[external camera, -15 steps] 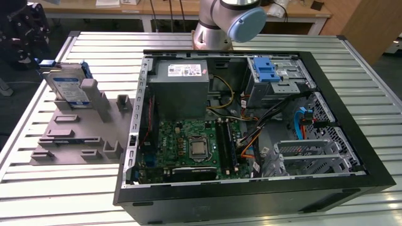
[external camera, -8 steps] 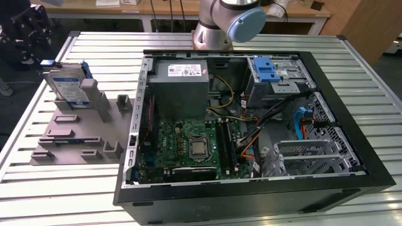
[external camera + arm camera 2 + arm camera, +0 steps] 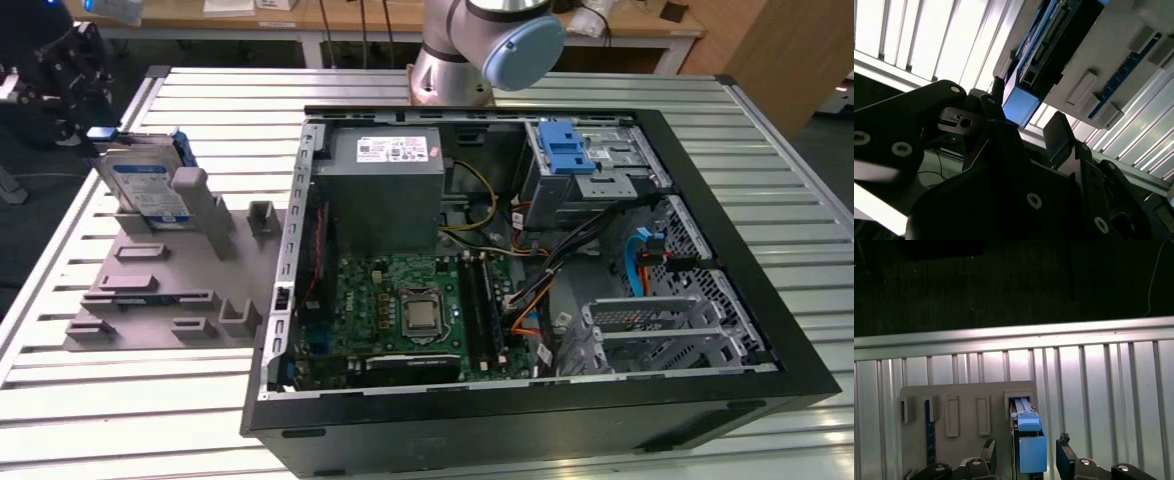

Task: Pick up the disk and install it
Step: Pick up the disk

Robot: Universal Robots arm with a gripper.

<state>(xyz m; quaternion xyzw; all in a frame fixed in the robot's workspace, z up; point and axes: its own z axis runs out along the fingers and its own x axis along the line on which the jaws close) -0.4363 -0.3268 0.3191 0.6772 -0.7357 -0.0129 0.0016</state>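
In the first wrist view the claw was spread. Its two black fingers stood one on each side of the disk, and a narrow gap showed on both sides, so it straddled the disk without pinching it. The disk stood on edge in a slot of a grey holder, with the blue end of its rail toward the camera. The second wrist view showed the same blue end between the fingers, with more of the holder's slots behind it. The holder lay on the slatted metal table, and past the table's edge all was dark.

In the exterior view the disk stood upright at the holder's far corner, toward the exterior view's left, with its white-and-blue label showing. The claw's black body hung just above its top edge. Just beside the holder, toward the exterior view's right, an open black computer case lay on the table. Inside it were a green motherboard, then a grey power-supply box, and at the far corner a metal drive cage with a blue latch. Behind the case rose the arm.
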